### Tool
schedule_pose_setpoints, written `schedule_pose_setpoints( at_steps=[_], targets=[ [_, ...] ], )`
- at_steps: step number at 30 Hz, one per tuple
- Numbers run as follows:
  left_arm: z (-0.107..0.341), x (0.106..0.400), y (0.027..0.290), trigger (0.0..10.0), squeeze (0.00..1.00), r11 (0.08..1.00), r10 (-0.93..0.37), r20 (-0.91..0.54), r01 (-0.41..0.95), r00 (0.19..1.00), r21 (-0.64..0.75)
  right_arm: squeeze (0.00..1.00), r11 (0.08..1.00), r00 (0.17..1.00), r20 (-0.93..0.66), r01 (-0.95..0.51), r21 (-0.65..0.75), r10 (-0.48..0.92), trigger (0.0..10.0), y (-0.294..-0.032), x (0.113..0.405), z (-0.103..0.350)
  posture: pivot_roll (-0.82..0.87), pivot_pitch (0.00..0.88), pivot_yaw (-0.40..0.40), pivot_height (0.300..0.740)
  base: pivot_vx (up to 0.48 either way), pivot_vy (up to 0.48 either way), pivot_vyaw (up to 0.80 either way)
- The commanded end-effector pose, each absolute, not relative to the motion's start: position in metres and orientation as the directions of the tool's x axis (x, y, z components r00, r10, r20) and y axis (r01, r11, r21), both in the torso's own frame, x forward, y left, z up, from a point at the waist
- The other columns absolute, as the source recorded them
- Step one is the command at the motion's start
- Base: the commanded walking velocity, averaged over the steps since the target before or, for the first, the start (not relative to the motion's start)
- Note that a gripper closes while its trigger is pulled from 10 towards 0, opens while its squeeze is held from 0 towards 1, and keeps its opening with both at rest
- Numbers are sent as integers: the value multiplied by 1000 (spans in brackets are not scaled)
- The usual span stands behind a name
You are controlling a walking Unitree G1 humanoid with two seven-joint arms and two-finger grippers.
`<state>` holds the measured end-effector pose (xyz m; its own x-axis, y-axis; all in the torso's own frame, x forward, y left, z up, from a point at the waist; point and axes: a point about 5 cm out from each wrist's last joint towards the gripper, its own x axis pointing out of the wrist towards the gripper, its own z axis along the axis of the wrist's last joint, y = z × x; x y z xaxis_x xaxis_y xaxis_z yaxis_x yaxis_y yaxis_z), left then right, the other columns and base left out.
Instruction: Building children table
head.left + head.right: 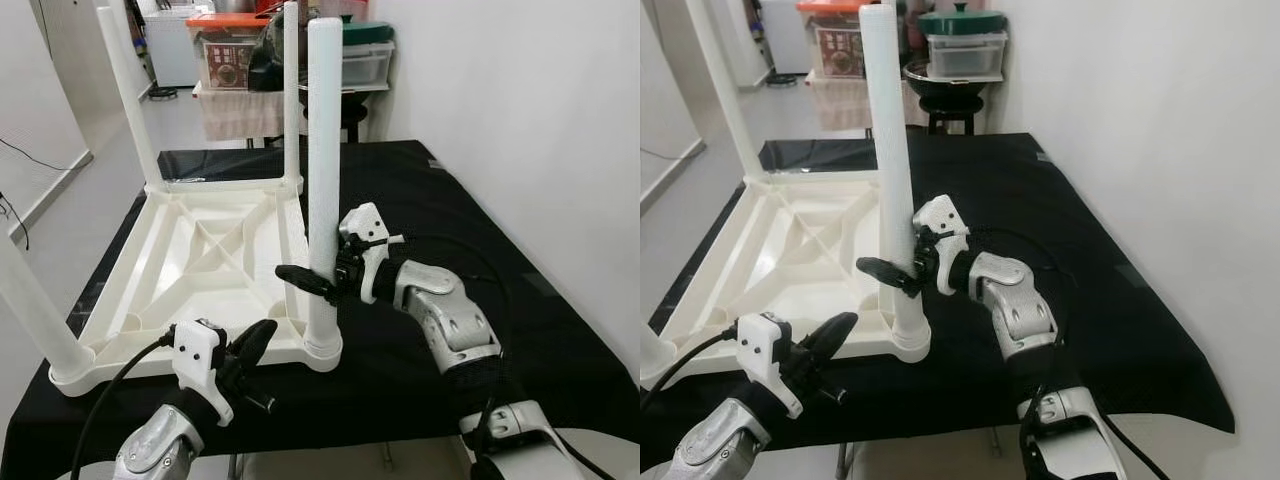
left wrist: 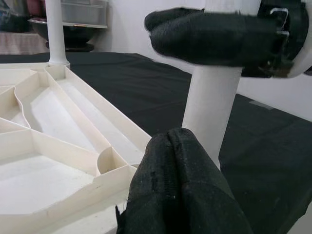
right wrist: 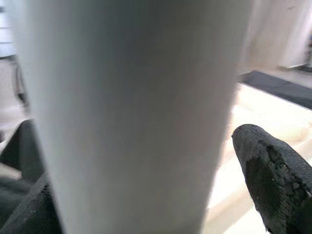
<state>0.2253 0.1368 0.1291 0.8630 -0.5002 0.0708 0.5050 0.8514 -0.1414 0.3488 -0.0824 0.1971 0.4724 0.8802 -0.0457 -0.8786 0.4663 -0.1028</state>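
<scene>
White plastic kids' table lay upside down on your black-draped surface, ribbed underside up, near-right leg upright in its corner socket, others standing too.

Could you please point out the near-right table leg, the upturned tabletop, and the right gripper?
table leg (image 1: pixel 323 130), left eye view, on its upper shaft.
upturned tabletop (image 1: pixel 215 245), left eye view, on the ribbed underside.
right gripper (image 1: pixel 318 280), left eye view, between fingertips.

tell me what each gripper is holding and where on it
The right gripper is open around the near white table leg on its lower part, above the corner socket of the upturned tabletop. The left gripper is shut and holds nothing.
</scene>
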Motion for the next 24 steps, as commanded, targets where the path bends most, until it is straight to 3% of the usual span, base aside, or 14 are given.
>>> schedule_pose_setpoints(
  at_steps=[1, 2, 4, 5, 6, 7, 9, 10, 18, 20, 22, 23, 24],
  targets=[
    [127, 224, 137, 10000, 0, 856, -495, 62, 499, 866, -136, 0, 346, 355, -75, -932, -111, 932, 10000, -80, 350, 202, -10, 0, -34, 740, 0, 0, 0],
    [127, 224, 137, 10000, 0, 857, -493, 63, 497, 868, -136, 0, 285, 294, -92, -953, -103, 951, 10000, -83, 352, 204, -8, 0, -37, 740, 0, 0, 0],
    [127, 223, 137, 10000, 0, 858, -492, 63, 496, 868, -136, 0, 244, 252, -104, -966, -87, 962, 10000, -85, 354, 205, -7, 0, -38, 740, 0, 0, 0],
    [127, 223, 137, 10000, 0, 858, -491, 64, 495, 869, -136, 0, 221, 229, -112, -972, -75, 967, 8980, -87, 355, 206, -7, 0, -38, 740, 0, 0, 0],
    [127, 223, 137, 10000, 0, 859, -490, 64, 494, 869, -137, 0, 220, 227, -119, -973, -74, 967, 4314, -89, 357, 207, -6, 0, -39, 740, 0, 0, 0],
    [127, 223, 137, 10000, 0, 859, -489, 64, 493, 870, -136, 0, 229, 237, -126, -971, -72, 963, 2510, -90, 359, 206, -6, 0, -39, 740, 0, 0, 0],
    [127, 223, 137, 10000, 0, 859, -489, 64, 493, 870, -136, 0, 229, 237, -126, -971, -72, 963, 2510, -90, 359, 206, -6, 0, -39, 740, 0, 0, 0],
    [127, 223, 137, 10000, 0, 860, -488, 64, 492, 871, -137, 0, 240, 248, -127, -968, -73, 961, 0, -90, 361, 206, -6, 0, -39, 740, 0, 0, 0],
    [128, 223, 137, 10000, 0, 861, -485, 67, 490, 872, -138, 0, 276, 285, -108, -957, -87, 952, 0, -99, 363, 203, -12, 0, -43, 740, 0, 0, 0],
    [129, 223, 138, 10000, 0, 862, -483, 68, 488, 873, -138, 0, 380, 391, -111, -919, -103, 914, 0, -108, 364, 198, -16, 0, -44, 740, 0, 0, 0],
    [129, 224, 138, 10000, 0, 862, -482, 69, 487, 873, -138, 0, 405, 415, -112, -908, -105, 903, 0, -110, 364, 196, -16, 0, -44, 740, 0, 0, 0],
    [129, 224, 139, 10000, 0, 863, -481, 69, 485, 874, -138, 0, 504, 511, -117, -859, -86, 851, 0, -111, 363, 188, -25, 0, -42, 740, 0, 0, 0],
    [129, 224, 139, 10000, 0, 863, -481, 69, 485, 874, -138, 0, 504, 511, -117, -859, -86, 851, 0, -111, 363, 188, -25, 0, -42, 740, 0, 0, 0]
  ],
)
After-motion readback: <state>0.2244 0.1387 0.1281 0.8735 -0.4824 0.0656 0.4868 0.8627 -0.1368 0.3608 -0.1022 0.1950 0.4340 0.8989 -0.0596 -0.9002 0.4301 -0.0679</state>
